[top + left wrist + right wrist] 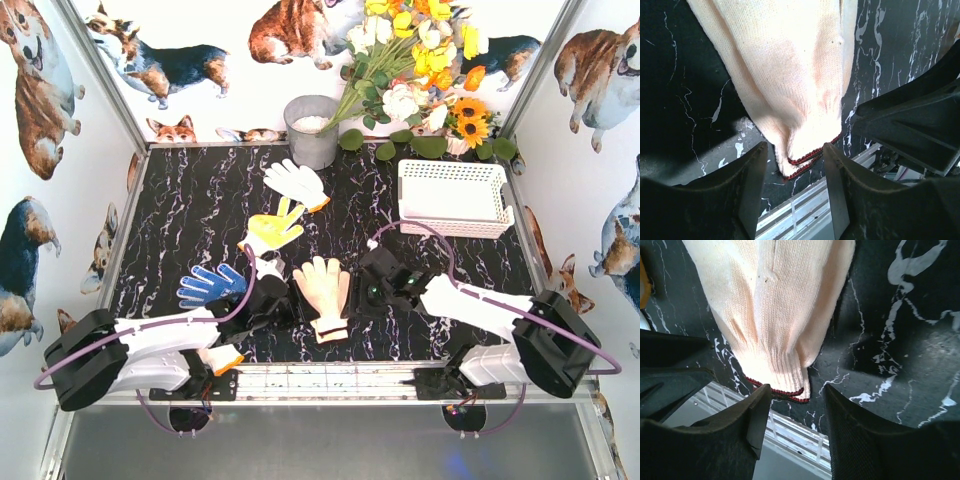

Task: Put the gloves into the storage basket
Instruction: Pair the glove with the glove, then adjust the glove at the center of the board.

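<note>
storage basket: white, lattice sides, far right of the worktop. All five gloves lie outside it.
grey bucket: far centre, against the back wall. Something white inside, can't tell what. Flowers lean out to its right.
beige glove: near centre, flat on the worktop between the two hands, fingers pointing far, red-trimmed cuff at the near edge.
white glove: far centre, just in front of the bucket, orange cuff to the right.
yellow-palmed glove: centre-left, between the white glove and the beige one.
blue-palmed glove: near left, just beside the left arm.
left hand: about half open, holding nothing. Its fingers straddle the bunched beige cuff. Gap shows on one side; contact on the other side I can't tell.
right hand: about half open, holding nothing. Same cuff sits between its fingers. Clear gap on one side; the other finger overlaps the cuff edge in view, contact unclear.
</note>
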Controlling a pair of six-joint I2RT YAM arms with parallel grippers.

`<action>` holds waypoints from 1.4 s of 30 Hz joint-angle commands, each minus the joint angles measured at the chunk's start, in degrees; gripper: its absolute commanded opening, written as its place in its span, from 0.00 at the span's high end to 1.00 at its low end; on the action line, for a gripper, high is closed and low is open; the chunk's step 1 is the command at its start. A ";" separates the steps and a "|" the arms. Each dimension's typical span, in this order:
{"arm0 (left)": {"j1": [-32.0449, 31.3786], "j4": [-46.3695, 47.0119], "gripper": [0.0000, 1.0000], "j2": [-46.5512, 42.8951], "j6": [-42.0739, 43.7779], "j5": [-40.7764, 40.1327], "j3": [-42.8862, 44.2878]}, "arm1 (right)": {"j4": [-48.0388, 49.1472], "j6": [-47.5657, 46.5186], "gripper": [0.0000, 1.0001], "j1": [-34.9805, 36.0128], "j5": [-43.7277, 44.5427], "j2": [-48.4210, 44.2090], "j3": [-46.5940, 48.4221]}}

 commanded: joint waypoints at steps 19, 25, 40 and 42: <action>0.01 11.83 0.75 8.33 0.82 2.80 -1.01 | 15.50 4.45 0.70 -0.10 -5.71 5.17 -5.22; 0.01 13.20 0.78 9.89 0.82 3.24 -0.58 | 16.35 4.53 0.71 -0.12 -6.42 6.41 -5.52; 0.01 7.00 1.00 4.77 0.87 1.86 0.09 | 11.44 5.92 0.85 -0.04 -6.91 -0.78 -5.38; 0.01 5.84 1.00 3.56 0.81 2.01 0.00 | 10.79 5.94 0.86 -0.04 -7.55 -1.93 -5.60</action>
